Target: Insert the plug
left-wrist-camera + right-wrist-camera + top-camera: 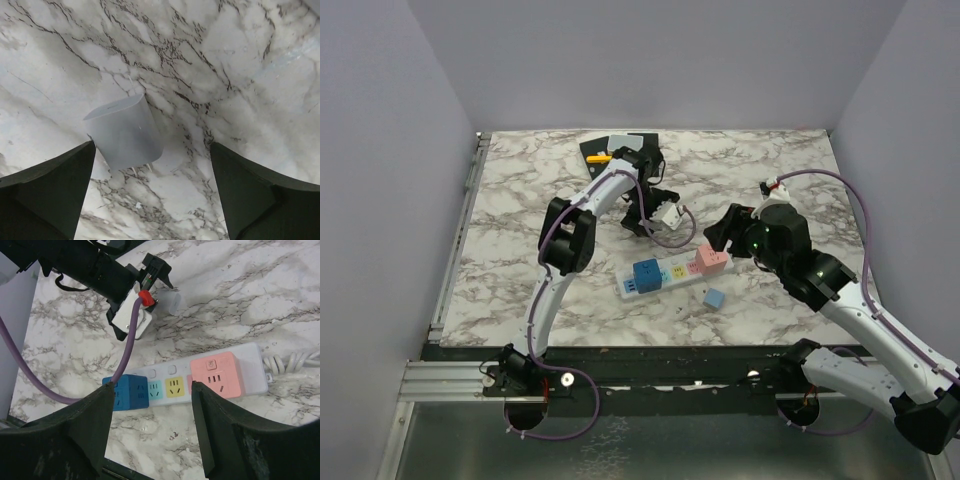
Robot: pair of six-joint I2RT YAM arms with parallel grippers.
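Left gripper (152, 150), spread wide, straddles a white plug (125, 131), prongs barely visible. Right gripper (152, 389), likewise spread, hovers over the strip (252, 360), cord cut off.

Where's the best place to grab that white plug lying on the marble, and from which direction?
Probably take the white plug by its two long sides, mid-body, coming down from above. It lies flat, prongs poking out one end; keep jaws clear of them.

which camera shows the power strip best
The right wrist view: the power strip lies close, its socket holes, the pink cube and the blue cube on it clear. The top view shows the whole strip, but small. The left wrist view shows only a sliver of it, and a white plug on the table.
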